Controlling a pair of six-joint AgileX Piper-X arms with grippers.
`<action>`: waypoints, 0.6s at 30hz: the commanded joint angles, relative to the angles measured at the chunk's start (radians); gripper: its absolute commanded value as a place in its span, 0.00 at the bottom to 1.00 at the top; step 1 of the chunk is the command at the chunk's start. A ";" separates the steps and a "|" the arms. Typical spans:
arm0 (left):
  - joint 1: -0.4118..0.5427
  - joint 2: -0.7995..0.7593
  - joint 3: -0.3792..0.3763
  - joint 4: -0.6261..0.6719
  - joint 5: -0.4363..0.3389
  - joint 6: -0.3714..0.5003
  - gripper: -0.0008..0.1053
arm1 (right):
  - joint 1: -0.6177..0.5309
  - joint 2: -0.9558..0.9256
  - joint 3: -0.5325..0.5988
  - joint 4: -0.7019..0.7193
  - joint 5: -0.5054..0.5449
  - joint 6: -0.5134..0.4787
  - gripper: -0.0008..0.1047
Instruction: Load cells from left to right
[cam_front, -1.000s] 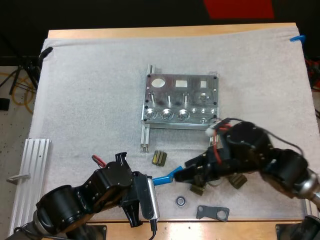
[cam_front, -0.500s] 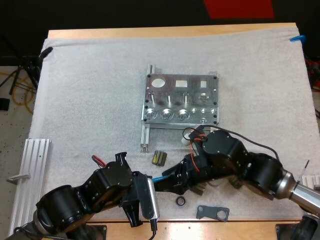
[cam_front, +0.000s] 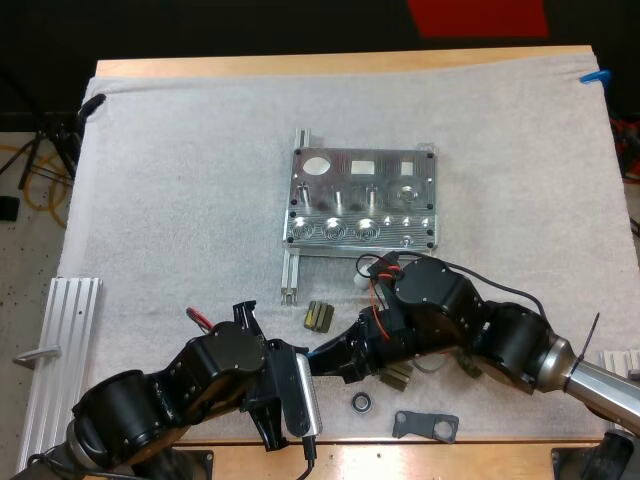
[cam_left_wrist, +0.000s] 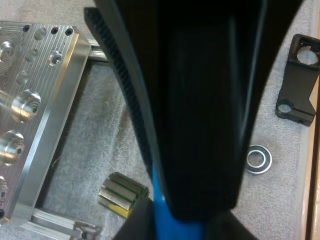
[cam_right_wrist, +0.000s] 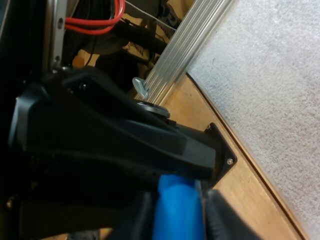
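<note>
In the high view the blue piece (cam_front: 322, 351) is almost wholly hidden between the left gripper (cam_front: 287, 356) and the right gripper (cam_front: 335, 361). A small dark part (cam_front: 398, 376) lies half under the right arm. In the left wrist view the fixture (cam_left_wrist: 30, 125) and the black bracket (cam_left_wrist: 298, 75) are cut off.

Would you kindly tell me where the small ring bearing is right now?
In the high view, the ring bearing lies on the white mat near its front edge, just left of the black bracket.
</note>
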 joint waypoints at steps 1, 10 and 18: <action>-0.006 -0.002 -0.007 -0.015 -0.010 -0.014 0.01 | 0.003 -0.005 -0.006 -0.008 -0.012 -0.006 0.00; -0.006 -0.010 -0.015 0.048 -0.010 -0.014 0.23 | 0.003 -0.005 -0.006 -0.008 -0.012 -0.022 0.01; -0.006 -0.014 -0.118 0.164 -0.121 -0.059 0.70 | 0.000 -0.015 -0.018 0.019 -0.006 -0.039 0.01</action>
